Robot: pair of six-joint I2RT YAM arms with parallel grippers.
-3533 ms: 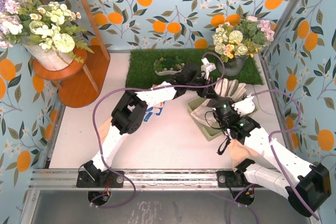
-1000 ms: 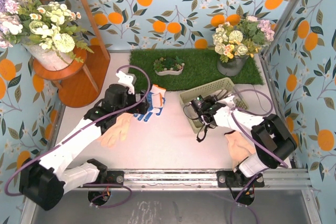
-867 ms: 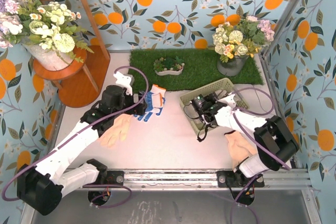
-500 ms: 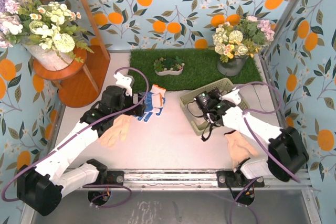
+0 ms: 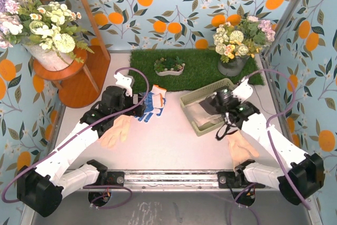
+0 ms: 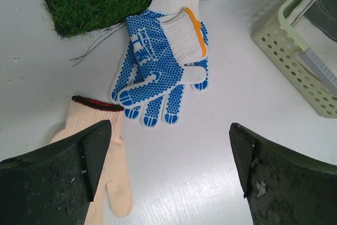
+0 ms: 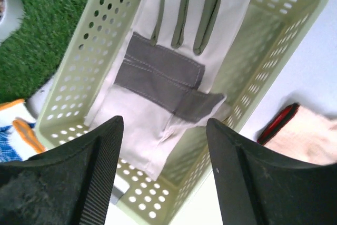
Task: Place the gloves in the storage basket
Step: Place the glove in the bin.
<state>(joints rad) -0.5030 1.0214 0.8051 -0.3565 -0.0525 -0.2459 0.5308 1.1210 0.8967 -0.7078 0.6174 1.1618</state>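
Observation:
The pale green storage basket (image 5: 192,97) stands right of centre, with a grey-and-cream work glove (image 7: 163,77) lying flat inside it. My right gripper (image 5: 222,100) hovers open over the basket (image 7: 263,77), nothing between its fingers (image 7: 79,183). Two blue-and-white gloves (image 5: 152,104) with orange cuffs overlap on the table. My left gripper (image 5: 139,110) hangs wide open just short of them (image 6: 160,72), holding nothing. One peach glove (image 5: 117,130) lies under the left arm and shows beside the left finger (image 6: 105,156). Another peach glove (image 5: 239,148), red-cuffed (image 7: 300,135), lies near the basket's front right.
A green grass mat (image 5: 158,75) lies behind, holding a small white dish of plants (image 5: 169,67) and a flower pot (image 5: 234,51). A wooden stand with flowers (image 5: 68,72) fills the left side. Papered walls close in the back and right.
My right gripper is still over the basket, its jaws wider, leaving the work glove lying in the basket. The left arm has moved from near the basket back toward the blue-and-white gloves.

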